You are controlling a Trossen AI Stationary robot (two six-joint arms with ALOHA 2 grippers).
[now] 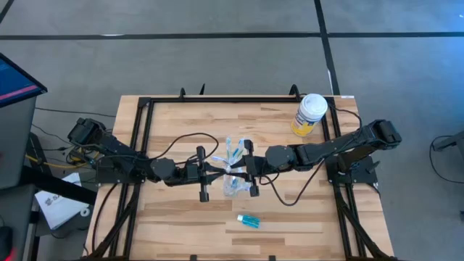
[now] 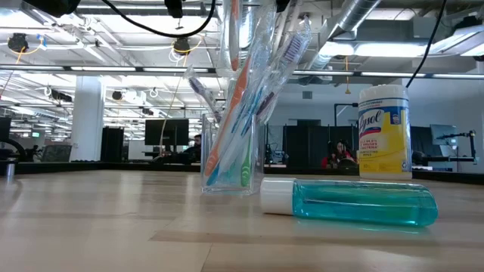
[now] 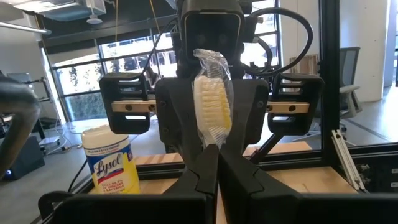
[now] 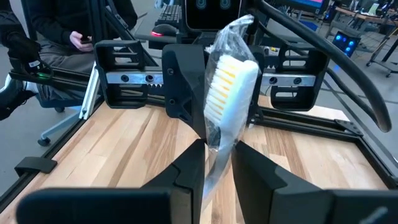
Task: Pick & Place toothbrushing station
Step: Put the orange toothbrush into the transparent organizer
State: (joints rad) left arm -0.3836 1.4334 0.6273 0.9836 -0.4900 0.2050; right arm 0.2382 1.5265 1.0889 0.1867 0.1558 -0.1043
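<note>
A clear tumbler [image 2: 227,162] stands upright on the wooden table, near its middle, with several toothbrushes [image 2: 240,113] leaning in it. My two grippers meet nose to nose above it: the left gripper [image 1: 220,172] and the right gripper [image 1: 244,169]. Between them stands one toothbrush in a clear wrapper [image 3: 211,102], its white bristled head up. My left gripper [image 3: 217,163] is shut at the brush's lower part. My right gripper [image 4: 217,168] is partly open around the same brush. The small blue tube with a white cap [image 2: 355,202] lies on its side nearer the table's front edge [image 1: 248,220]. My left gripper pinches the wrapped toothbrush just below its head [image 3: 212,144] between its fingertips, coming level from the table's left. The brush stands upright above the fingers, clear of the table. My right gripper has the same brush below the head, at the neck and wrapper [image 4: 214,152], between its two parted fingers, coming about level from the table's right. The head [image 4: 231,93] rises above the fingers, tilted a little; loose wrapper hangs down between them.
A yellow wipes container with a white lid [image 1: 310,114] stands at the table's far right corner. Black frame rails [image 1: 138,145] run along the table's edges. A seated person [image 4: 62,31] shows beyond the table's left side. Bare wood lies to the front left.
</note>
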